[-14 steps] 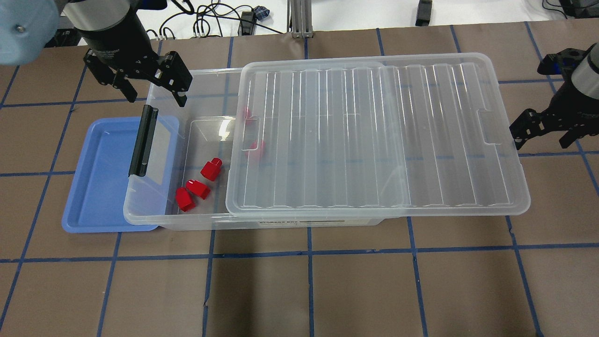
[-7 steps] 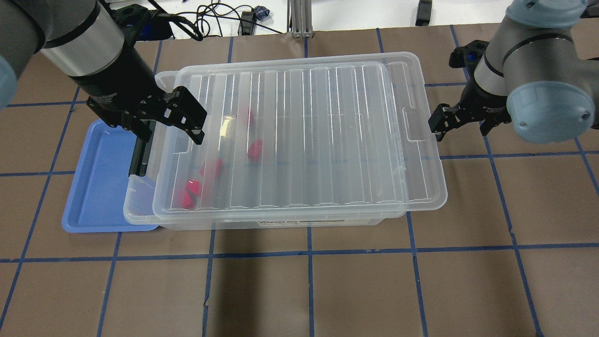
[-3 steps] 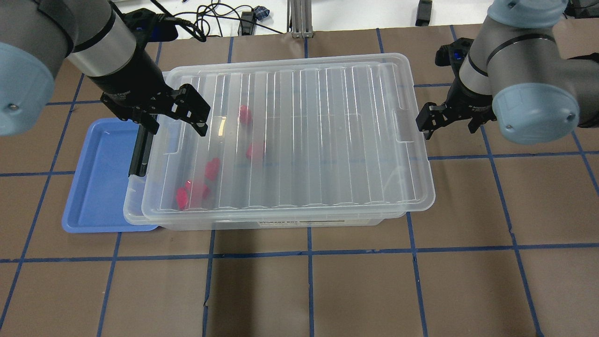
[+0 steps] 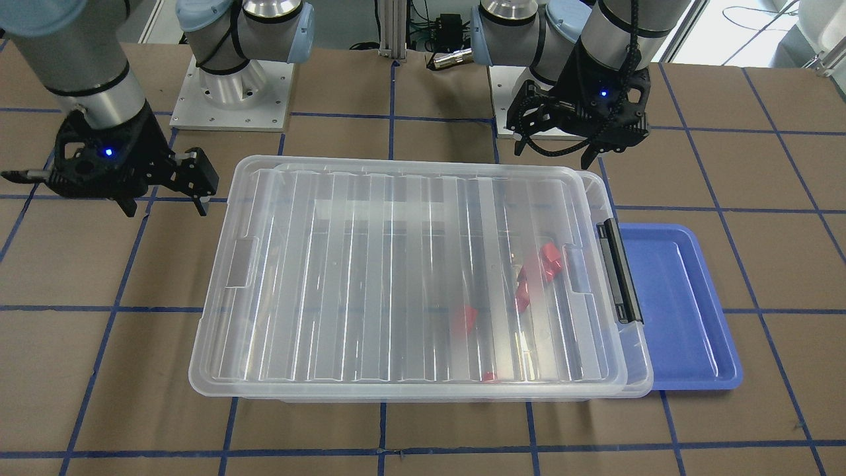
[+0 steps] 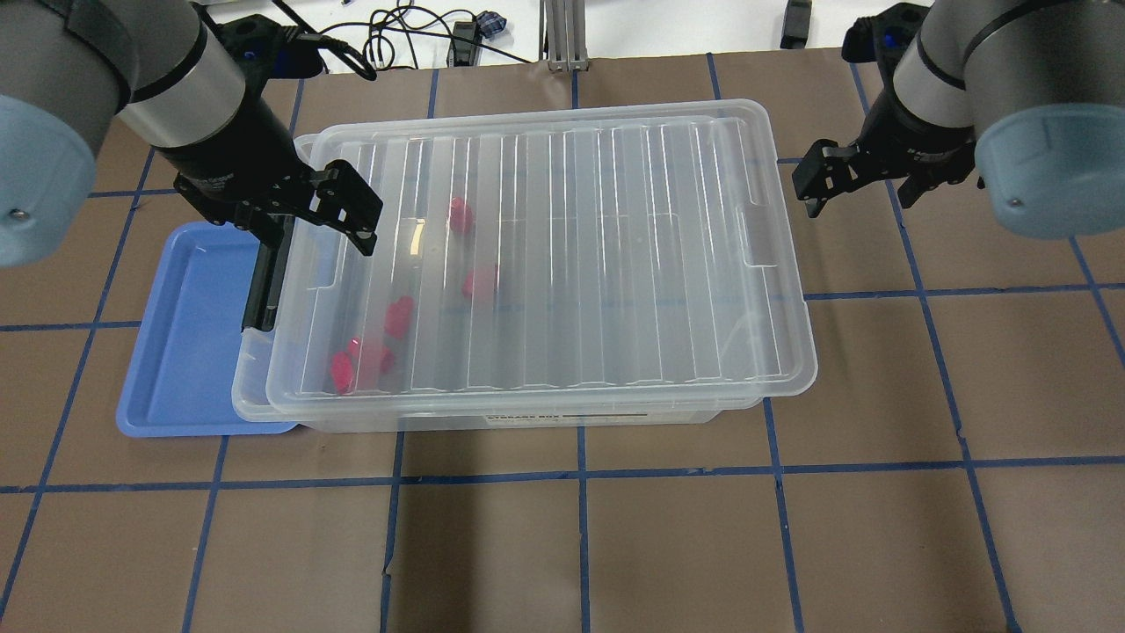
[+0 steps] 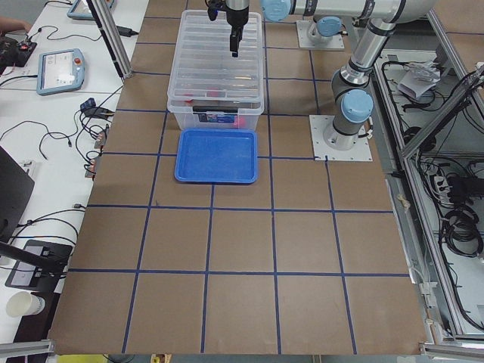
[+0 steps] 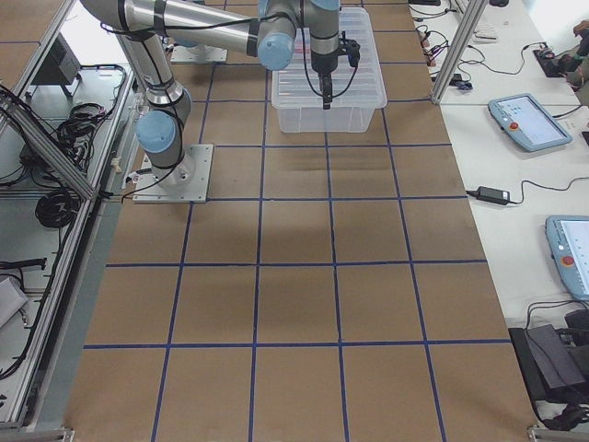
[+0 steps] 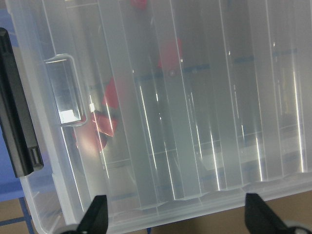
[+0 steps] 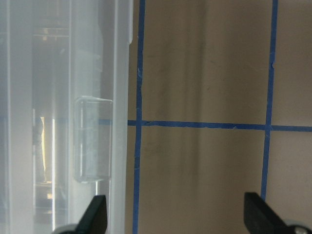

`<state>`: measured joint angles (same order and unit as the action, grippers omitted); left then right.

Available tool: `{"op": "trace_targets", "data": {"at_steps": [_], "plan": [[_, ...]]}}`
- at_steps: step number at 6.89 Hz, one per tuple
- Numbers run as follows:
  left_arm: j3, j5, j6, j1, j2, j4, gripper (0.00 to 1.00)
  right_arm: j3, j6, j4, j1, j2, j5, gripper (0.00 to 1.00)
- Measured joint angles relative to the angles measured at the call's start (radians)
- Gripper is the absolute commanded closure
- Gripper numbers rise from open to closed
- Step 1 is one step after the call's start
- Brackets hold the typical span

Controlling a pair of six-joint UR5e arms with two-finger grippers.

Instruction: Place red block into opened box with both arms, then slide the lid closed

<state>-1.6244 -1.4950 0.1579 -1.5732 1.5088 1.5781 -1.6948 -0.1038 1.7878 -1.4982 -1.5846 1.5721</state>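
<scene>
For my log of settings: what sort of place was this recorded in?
Most likely a robotics lab or test cell. A left arm and a right arm are bolted on plates to a table gridded with blue tape. Teach pendants and cables lie alongside, with aluminium framing around it.

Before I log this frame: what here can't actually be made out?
- Red blocks: count and shapes are smeared by the ridged lid in the overhead, front and left wrist views.
- Label on the box: print too small in the overhead view.
- Left claw and right claw: the wrist views cut off all but the fingertips at the bottom edge; the side views show them too small.
</scene>
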Motion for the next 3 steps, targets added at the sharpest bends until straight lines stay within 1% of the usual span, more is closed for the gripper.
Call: {"op": "trace_targets", "data": {"at_steps": [2,3], "plan": [[0.039,-0.015,0.006,0.005,0.019,0.004,0.0,0.146,0.065,-0.18,-0.056,0.005,-0.007,0.0],[0.076,-0.025,0.008,0.007,0.048,0.024,0.0,0.184,0.089,-0.219,-0.069,0.024,-0.009,0.0]]}}
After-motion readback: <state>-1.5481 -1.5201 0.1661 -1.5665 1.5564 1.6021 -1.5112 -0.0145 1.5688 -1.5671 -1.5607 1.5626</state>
